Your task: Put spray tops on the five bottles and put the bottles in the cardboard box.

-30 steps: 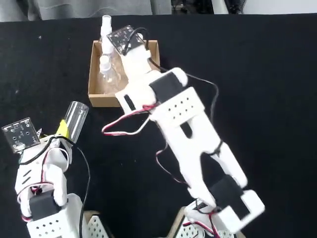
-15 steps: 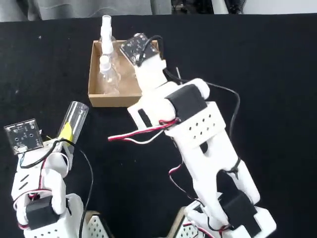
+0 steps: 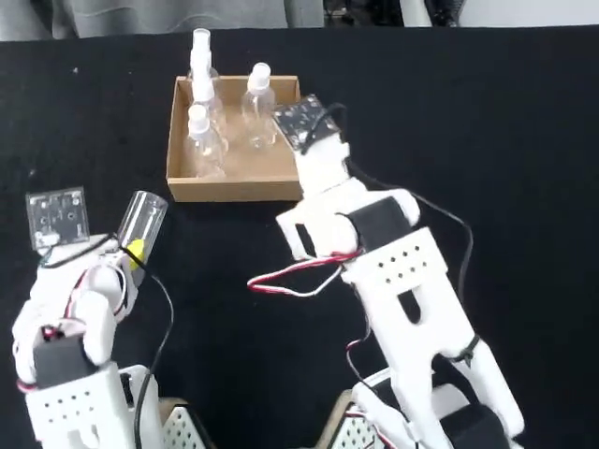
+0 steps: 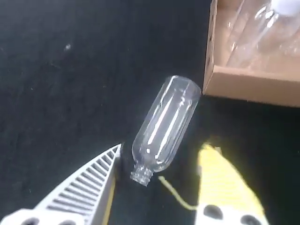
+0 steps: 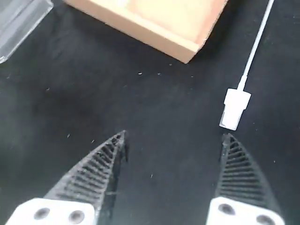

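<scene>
Left gripper (image 4: 161, 150): jaws apart above clear plastic bottle (image 4: 165, 126) neck.
Right gripper (image 5: 175, 135): jaws wide apart, empty, near white spray top (image 5: 233, 110).

Cardboard box (image 3: 234, 190): shallow, brown, open top, flat on black table. 4 clear bottles w/ white spray tops stand upright in it. 3 line up along one side: far bottle (image 3: 200, 49) at the far wall, mid bottle (image 3: 205, 96), near bottle (image 3: 203, 140). 4th bottle (image 3: 257, 103) stands approx. mid-box by the far wall. 5th bottle (image 3: 142, 220): clear, no top, lying tilted outside the box near a front corner, base toward box. Loose spray top (image 5: 233, 111): white w/ long thin tube, lies on the table beside a box corner.
</scene>
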You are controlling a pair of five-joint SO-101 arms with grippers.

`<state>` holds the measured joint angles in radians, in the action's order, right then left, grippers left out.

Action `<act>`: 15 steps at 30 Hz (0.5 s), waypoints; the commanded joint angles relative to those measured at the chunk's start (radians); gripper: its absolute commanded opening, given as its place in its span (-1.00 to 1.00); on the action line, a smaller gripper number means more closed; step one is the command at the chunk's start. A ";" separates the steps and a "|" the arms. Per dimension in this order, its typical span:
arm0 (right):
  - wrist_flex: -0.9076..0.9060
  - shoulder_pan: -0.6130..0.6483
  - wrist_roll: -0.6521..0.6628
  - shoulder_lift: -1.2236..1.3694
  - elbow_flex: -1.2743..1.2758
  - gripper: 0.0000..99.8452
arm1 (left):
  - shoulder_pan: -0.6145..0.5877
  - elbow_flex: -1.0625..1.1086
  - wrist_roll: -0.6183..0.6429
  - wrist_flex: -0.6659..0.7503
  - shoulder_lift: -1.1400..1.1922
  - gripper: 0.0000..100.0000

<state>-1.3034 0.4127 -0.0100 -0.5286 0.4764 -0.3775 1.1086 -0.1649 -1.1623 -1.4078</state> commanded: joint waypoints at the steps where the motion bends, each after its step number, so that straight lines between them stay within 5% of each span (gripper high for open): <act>1: 0.114 -0.068 0.002 -0.053 0.039 -0.45 | 0.012 -0.079 -0.020 -0.006 0.107 -0.37; 15: 0.229 -0.169 -0.002 -0.051 0.101 -0.45 | 0.013 -0.217 -0.158 -0.003 0.454 -0.41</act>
<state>-1.1193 0.2670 -0.0100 -0.5332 0.5746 -0.3775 0.9705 -0.2938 -1.1653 -1.0104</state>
